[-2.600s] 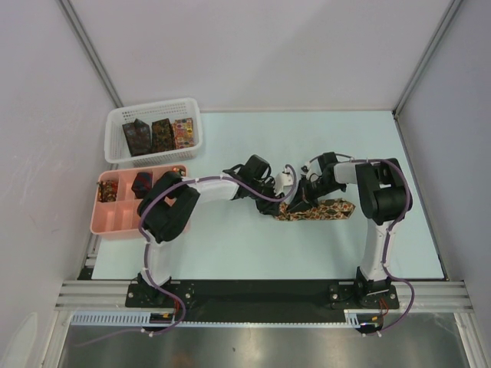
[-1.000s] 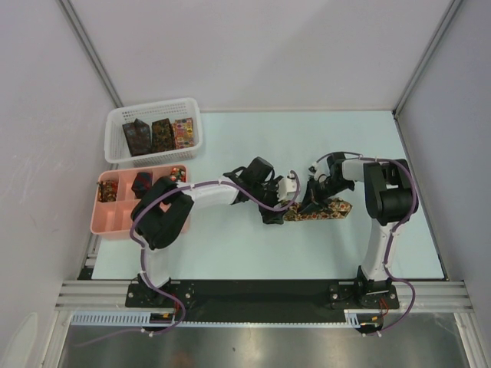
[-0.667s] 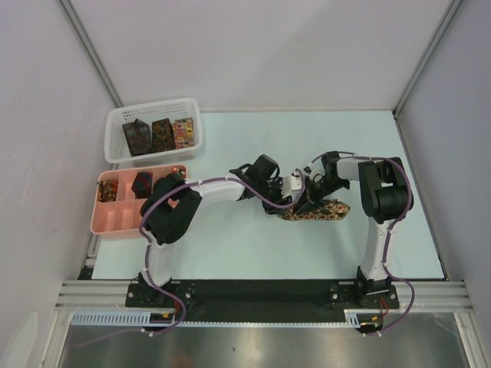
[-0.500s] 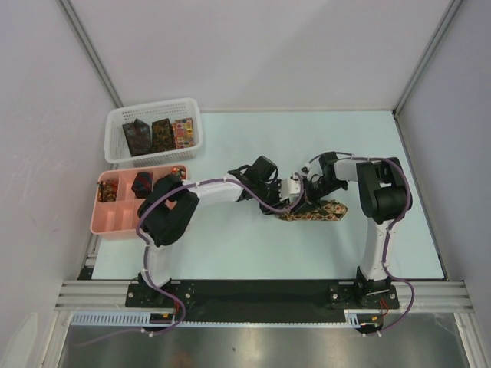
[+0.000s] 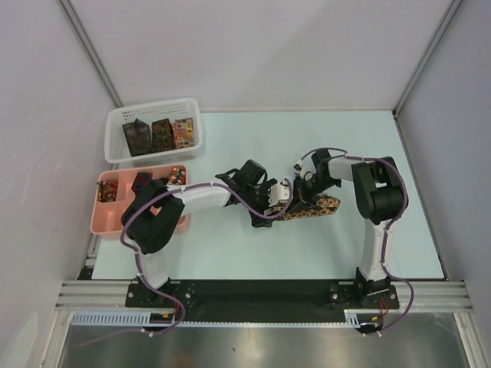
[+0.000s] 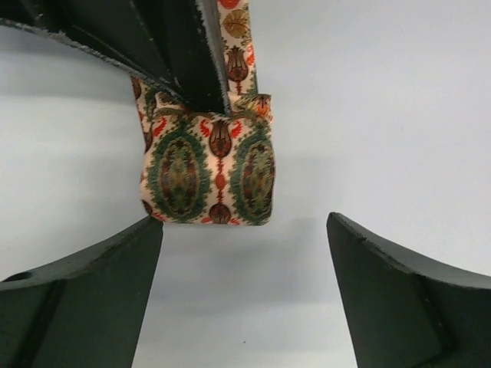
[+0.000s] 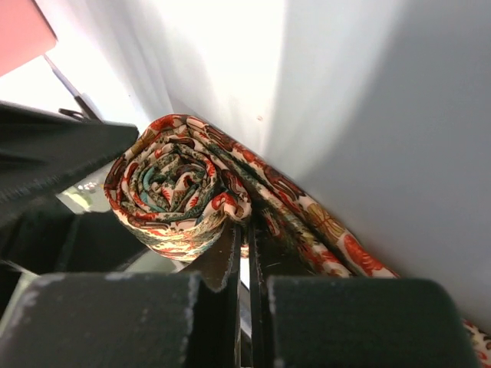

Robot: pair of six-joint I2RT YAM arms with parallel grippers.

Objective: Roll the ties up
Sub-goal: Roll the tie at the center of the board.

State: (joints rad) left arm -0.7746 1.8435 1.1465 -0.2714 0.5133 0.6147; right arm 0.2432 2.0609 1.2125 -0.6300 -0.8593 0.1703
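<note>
Soft, slippery fabric tie (image 6: 207,172), part rolled, would likely unwind; pinch the roll's sides; left claw (image 6: 245,230) gapes wide at its 6 o'clock, right claw (image 7: 247,234) closed at 12.

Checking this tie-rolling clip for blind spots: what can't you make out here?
- Top view: rolled end of the tie, under the left arm and right arm.
- Left wrist view: the tie's loose length, cut by the top edge and the right jaws.
- Right wrist view: whether those jaws pinch fabric; blurred, too close.
- Top view: pink tray contents, too small.
</note>
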